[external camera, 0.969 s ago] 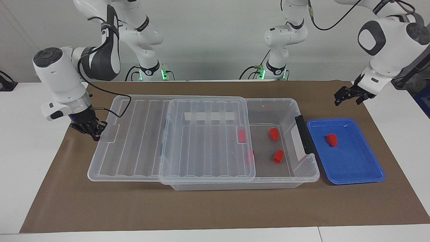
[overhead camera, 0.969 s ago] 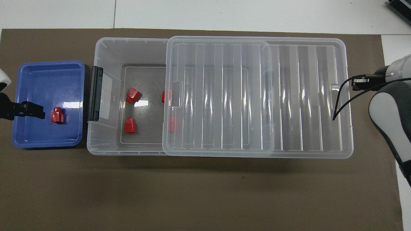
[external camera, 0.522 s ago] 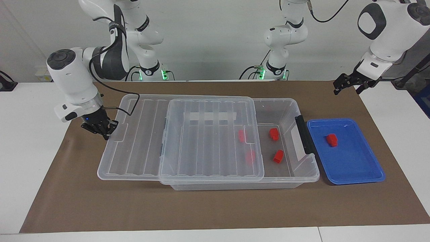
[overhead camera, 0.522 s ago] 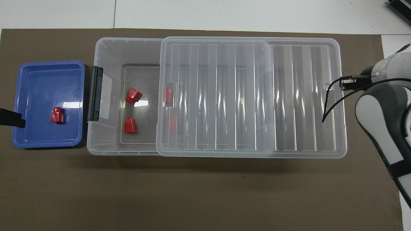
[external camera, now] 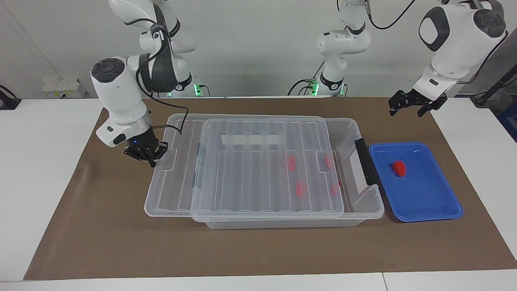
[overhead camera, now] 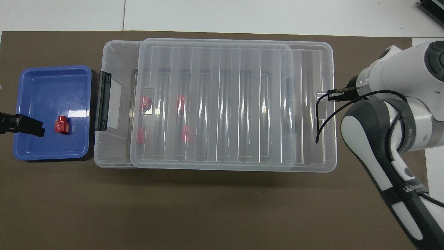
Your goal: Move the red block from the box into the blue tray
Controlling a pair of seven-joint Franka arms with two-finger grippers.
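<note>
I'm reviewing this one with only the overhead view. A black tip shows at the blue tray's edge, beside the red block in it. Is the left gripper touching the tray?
Observer: No. In the facing view the left gripper hangs up in the air, well clear of the blue tray. Its jaws are open and empty.
Operator: And the other arm? Its own bulk hides most of the hand from me.
Observer: The right gripper is down at the end tab of the clear lid, toward the right arm's end of the table. Its jaws are shut on that tab.
</note>
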